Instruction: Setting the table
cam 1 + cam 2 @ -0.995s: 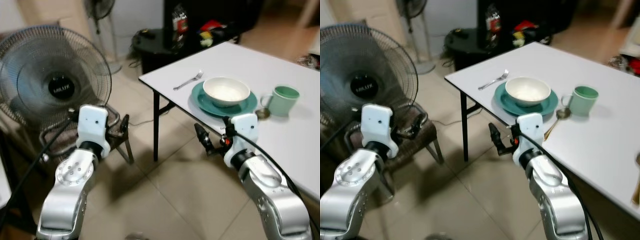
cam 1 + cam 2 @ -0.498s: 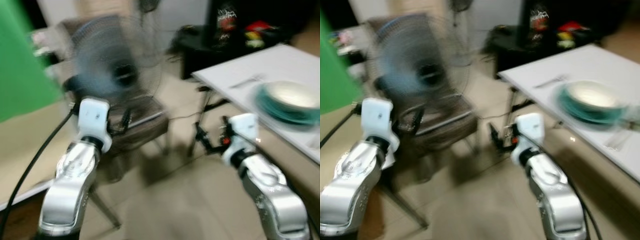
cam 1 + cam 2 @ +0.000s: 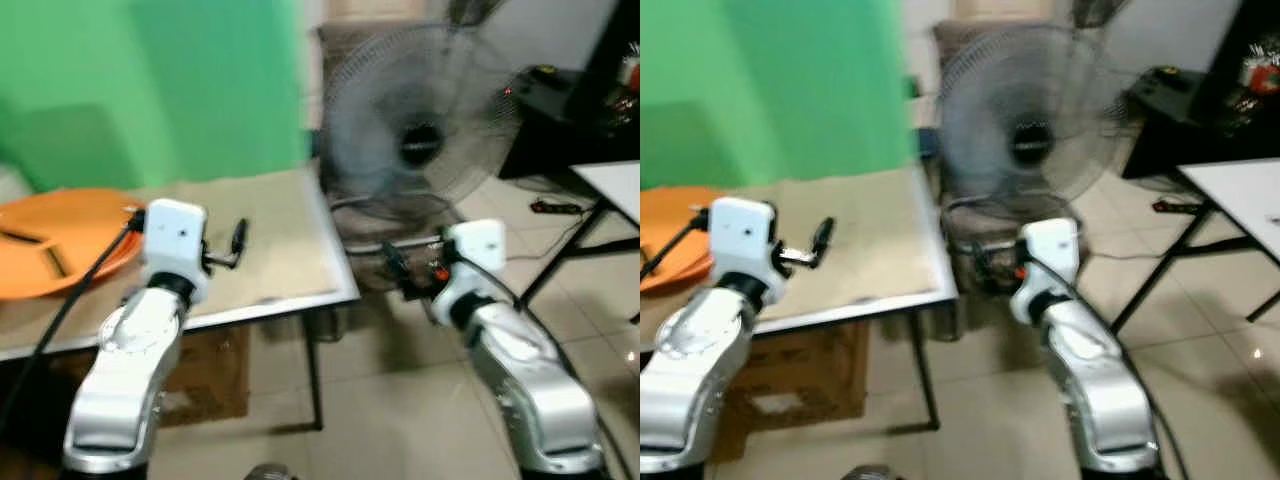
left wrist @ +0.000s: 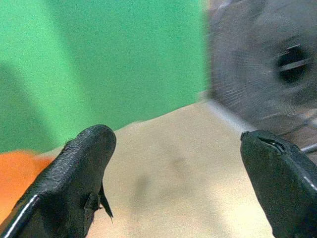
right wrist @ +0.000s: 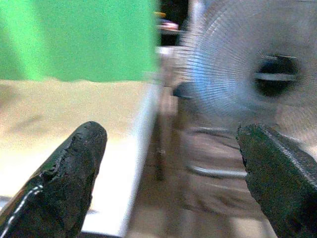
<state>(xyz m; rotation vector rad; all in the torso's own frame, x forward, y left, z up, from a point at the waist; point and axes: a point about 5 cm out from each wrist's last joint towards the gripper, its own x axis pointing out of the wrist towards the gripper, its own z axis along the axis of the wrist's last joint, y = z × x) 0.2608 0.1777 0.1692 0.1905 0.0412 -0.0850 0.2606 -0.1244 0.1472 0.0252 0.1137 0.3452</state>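
Presently the left gripper (image 4: 178,183) hangs over a tan table (image 3: 280,250), fingers wide, empty; the right gripper (image 5: 171,173), likewise wide, faces a fan (image 3: 420,140).

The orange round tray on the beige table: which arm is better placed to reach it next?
Probably the left. The left gripper is open above the beige table, nearer the orange round tray; the right gripper hangs beyond the table's edge, by the fan.

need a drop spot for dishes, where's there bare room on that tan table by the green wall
The tan table is bare between the orange tray on its left side and its edge nearest the fan; the left gripper hovers over that stretch, fingers open. The tray end is taken. The right gripper hangs off the table beside the fan, where passing looks tight.
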